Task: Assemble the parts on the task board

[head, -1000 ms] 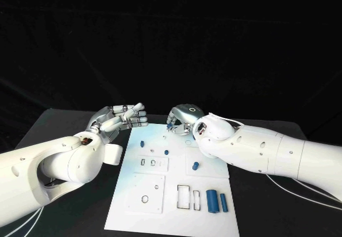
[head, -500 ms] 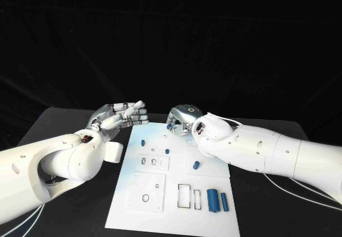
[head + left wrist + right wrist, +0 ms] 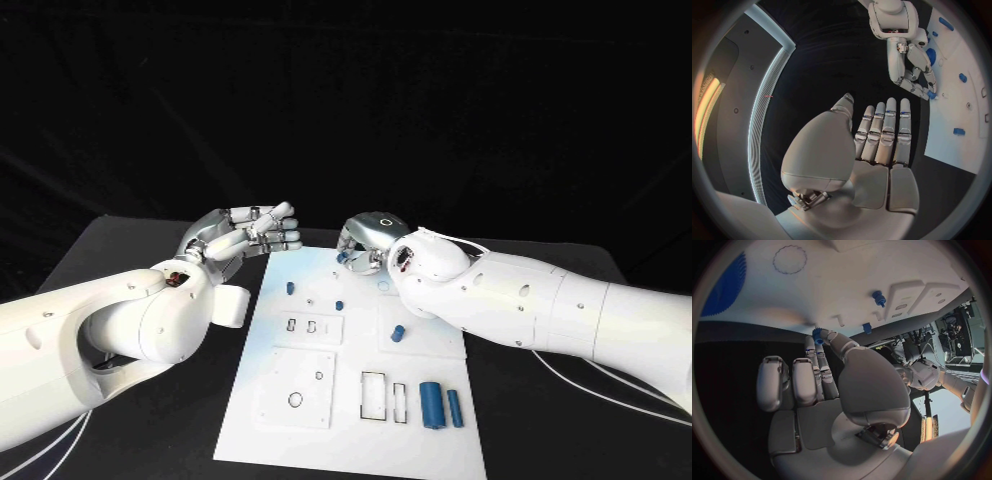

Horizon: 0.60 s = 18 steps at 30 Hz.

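Your right hand (image 3: 369, 240) pinches a small blue part (image 3: 819, 334) at the task board (image 3: 356, 430)'s twelve o'clock edge. Your left hand (image 3: 242, 236), at its ten o'clock, holds nothing, fingers straight and together.

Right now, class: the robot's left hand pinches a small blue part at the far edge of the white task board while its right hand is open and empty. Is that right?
The hands are swapped. The right hand pinches the small blue part at the white task board; the left hand is open and empty. Both wrist views show it.

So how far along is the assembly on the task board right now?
Early. Several blue parts already stand in the task board. The right hand pinches a small blue gear at the far edge; the left hand is open, holding nothing. Two blue cylinders lie loose, with empty slots beside them.
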Available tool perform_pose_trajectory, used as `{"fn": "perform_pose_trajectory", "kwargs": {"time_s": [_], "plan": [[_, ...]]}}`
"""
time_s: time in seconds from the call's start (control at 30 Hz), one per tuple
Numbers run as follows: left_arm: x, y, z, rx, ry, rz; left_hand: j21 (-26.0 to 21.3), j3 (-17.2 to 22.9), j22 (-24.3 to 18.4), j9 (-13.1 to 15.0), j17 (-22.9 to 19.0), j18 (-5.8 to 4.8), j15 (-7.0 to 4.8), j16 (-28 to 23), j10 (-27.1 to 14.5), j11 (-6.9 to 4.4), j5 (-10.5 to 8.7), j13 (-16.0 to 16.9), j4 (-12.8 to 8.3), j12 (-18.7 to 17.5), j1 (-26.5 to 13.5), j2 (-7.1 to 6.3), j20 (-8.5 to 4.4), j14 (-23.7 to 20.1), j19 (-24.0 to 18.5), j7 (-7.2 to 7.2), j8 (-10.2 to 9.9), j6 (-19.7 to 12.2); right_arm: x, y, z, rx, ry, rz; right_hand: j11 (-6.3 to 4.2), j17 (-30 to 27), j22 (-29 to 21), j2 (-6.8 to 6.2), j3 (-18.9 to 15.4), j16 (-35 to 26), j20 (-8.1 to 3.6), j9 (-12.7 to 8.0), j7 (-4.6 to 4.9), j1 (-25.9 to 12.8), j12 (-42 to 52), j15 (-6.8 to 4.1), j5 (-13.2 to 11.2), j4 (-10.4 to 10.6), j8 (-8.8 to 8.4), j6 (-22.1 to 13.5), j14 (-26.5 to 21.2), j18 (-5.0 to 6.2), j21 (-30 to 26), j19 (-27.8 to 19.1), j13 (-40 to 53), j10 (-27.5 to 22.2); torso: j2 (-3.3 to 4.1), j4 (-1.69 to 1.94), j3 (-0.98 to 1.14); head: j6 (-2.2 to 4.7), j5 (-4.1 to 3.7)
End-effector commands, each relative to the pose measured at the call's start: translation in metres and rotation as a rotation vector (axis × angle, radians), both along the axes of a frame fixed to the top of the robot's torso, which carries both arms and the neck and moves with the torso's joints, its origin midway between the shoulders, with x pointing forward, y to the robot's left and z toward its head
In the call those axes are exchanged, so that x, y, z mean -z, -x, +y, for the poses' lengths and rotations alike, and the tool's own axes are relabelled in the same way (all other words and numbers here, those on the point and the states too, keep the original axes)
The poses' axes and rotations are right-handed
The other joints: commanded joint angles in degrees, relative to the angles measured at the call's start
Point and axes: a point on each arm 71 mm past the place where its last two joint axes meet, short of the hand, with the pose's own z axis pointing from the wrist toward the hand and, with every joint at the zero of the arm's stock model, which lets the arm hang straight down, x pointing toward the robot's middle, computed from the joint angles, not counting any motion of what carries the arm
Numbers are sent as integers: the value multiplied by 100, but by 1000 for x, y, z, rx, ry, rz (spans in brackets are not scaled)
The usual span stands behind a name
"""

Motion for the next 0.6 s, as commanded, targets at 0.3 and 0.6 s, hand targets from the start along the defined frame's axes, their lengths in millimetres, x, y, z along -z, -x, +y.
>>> {"fn": "perform_pose_trajectory", "kwargs": {"time_s": [0.3, 0.6], "plan": [[-3, 0, -2, 20, 6, -11, 32, -42, 5, -6, 6, 63, 22, -43, 0, 27, -23, -5, 1, -26, 53, -18, 2, 1, -7, 55, -39, -2, 1, -4, 1, 30, -1, -8, 125, -198, -328, -166, -62, -60, 125, -140, 121, -5, -23, 141, -178, 104, -16, -650, 77, 33, -253, -246, 2, -489, 8, 2, 1, -28, 7], [-2, 0, -1, 16, 4, -11, 32, -44, 4, -7, 7, 62, 24, -52, -5, 31, -23, -6, -1, -36, 57, -19, 3, 1, -13, 61, -47, -6, 0, 5, -9, 34, -17, -8, 114, -295, -428, -209, -158, -103, 137, -128, 96, -15, 1, 141, -223, 154, 7, -684, 51, 60, -333, -316, 19, -530, -4, -15, 11, -16, 49]]}}
